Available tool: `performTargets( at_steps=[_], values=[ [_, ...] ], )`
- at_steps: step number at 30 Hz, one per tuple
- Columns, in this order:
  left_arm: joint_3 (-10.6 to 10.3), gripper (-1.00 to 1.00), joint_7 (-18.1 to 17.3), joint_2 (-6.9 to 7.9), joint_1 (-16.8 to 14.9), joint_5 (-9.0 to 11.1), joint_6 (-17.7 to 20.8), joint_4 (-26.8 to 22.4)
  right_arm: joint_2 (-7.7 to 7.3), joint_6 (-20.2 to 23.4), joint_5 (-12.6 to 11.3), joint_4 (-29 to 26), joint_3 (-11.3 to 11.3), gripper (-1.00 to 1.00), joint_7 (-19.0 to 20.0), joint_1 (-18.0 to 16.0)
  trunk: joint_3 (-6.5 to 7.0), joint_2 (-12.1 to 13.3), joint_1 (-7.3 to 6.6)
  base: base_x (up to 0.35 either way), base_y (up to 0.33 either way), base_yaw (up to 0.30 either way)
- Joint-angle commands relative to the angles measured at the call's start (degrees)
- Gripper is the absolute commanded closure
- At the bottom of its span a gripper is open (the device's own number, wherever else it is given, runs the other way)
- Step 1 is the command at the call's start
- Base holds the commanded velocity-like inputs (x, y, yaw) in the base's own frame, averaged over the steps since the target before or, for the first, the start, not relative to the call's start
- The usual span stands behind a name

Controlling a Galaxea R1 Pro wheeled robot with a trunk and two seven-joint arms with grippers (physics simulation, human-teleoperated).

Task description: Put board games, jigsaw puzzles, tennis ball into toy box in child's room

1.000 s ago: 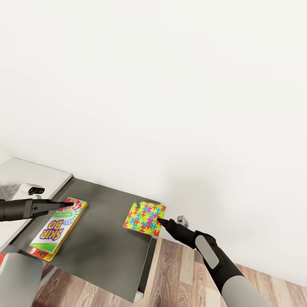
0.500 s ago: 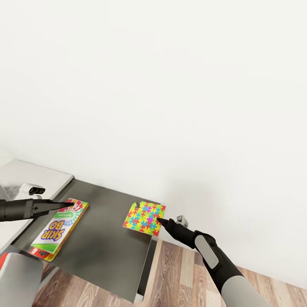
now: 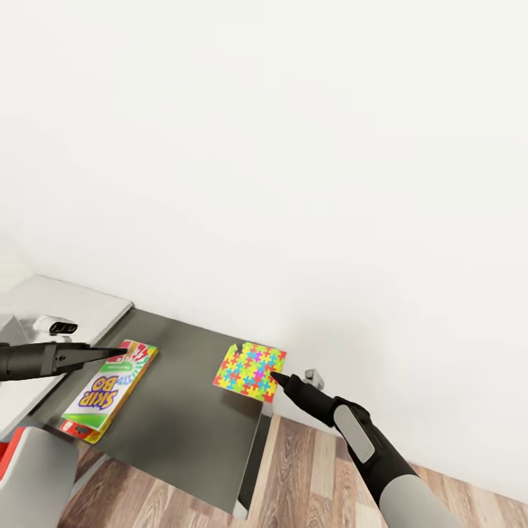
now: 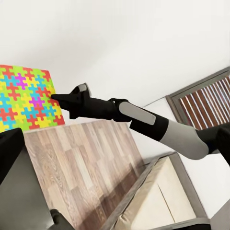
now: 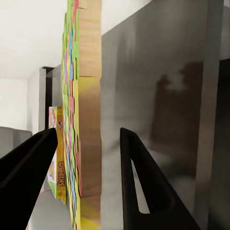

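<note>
One toy lies on the desk [image 3: 183, 425], the jigsaw puzzle [image 3: 250, 369] held up over its far corner in the right hand [image 3: 276, 378], the whole view having shifted slightly, yet the puzzle stays in its grasp.

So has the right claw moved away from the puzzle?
No. The right gripper still sits at the same edge of the puzzle; the whole view shifted slightly, so the camera moved.
</note>
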Motion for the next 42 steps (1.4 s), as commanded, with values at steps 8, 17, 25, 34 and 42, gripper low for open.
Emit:
performTargets(
  at_steps=[8,17,25,34,42],
  values=[
    [-0.04,-1.00,-0.19,0.04,-0.04,-0.04,0.57,-0.14,0.01,0.09,-0.32,-0.01,0.00,1.00,-0.03,-0.04,0.65,-0.10,0.03,-0.001,0.000,0.080],
    [-0.20,-1.00,-0.19,0.04,-0.04,0.01,0.59,-0.23,0.01,0.08,-0.31,-0.01,0.00,1.00,-0.03,-0.04,1.50,-0.10,0.03,-0.048,0.000,0.087],
    [-0.33,-1.00,-0.19,-0.03,-0.04,0.02,0.58,-0.47,0.01,0.08,-0.31,-0.01,0.00,1.00,-0.03,-0.05,2.25,-0.10,0.03,-0.021,0.000,0.088],
    [-0.42,-1.00,-0.19,-0.12,-0.04,0.00,0.54,-0.67,0.01,0.00,-0.31,-0.01,0.00,1.00,-0.03,-0.05,3.10,-0.10,0.03,-0.001,0.000,0.088],
    [-0.70,-1.00,-0.19,-0.31,-0.04,-0.19,0.54,-0.68,0.01,0.00,-0.31,-0.01,0.00,1.00,-0.03,-0.13,3.85,-0.10,0.03,0.000,0.000,0.088]
  ],
)
